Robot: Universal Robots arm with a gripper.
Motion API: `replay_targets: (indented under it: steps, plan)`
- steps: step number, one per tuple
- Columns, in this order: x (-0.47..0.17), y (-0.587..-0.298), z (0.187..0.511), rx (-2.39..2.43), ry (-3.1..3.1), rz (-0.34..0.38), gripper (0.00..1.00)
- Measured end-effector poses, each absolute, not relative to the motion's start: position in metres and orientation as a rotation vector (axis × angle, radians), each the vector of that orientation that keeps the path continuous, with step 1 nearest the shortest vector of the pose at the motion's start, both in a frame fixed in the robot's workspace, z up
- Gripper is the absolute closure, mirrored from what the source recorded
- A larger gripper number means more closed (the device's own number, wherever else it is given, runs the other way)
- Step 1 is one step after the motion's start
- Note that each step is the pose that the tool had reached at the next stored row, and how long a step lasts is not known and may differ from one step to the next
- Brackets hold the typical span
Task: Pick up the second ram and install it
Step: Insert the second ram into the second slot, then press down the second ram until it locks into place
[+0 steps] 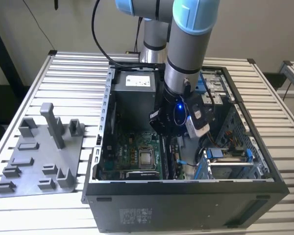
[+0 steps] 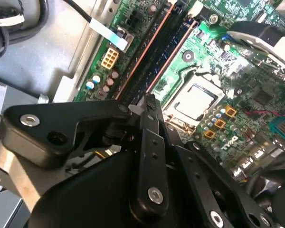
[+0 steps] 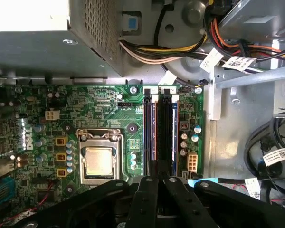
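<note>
The second ram (image 3: 164, 128) is a long dark stick standing on edge along the memory slots of the green motherboard (image 3: 95, 109), inside the open computer case (image 1: 186, 196). My gripper (image 3: 157, 179) sits over its near end, with its black fingers (image 2: 149, 142) drawn together on the stick's top edge. In the second wrist view the ram (image 2: 154, 57) runs away from the gripper (image 2: 149, 102) beside a parallel slot. In the exterior view the arm's wrist (image 1: 179, 115) reaches down into the case over the slots.
A square silver processor (image 3: 99, 160) lies beside the slots. The power supply box (image 1: 134, 90) fills the case's far end, and a drive cage (image 1: 230, 161) with cables is on the exterior view's right. A gray holder plate (image 1: 34, 156) with posts lies on the slatted table outside.
</note>
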State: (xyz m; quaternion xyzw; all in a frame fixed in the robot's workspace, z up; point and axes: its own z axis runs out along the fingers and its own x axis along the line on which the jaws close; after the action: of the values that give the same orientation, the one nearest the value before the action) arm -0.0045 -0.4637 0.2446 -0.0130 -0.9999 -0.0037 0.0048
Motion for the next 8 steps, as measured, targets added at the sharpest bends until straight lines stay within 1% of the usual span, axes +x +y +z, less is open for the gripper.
replay_targets:
  steps: [8]
  plan:
    - [-0.0045,-0.4637,0.2447,-0.041,-3.132,-0.012,0.89]
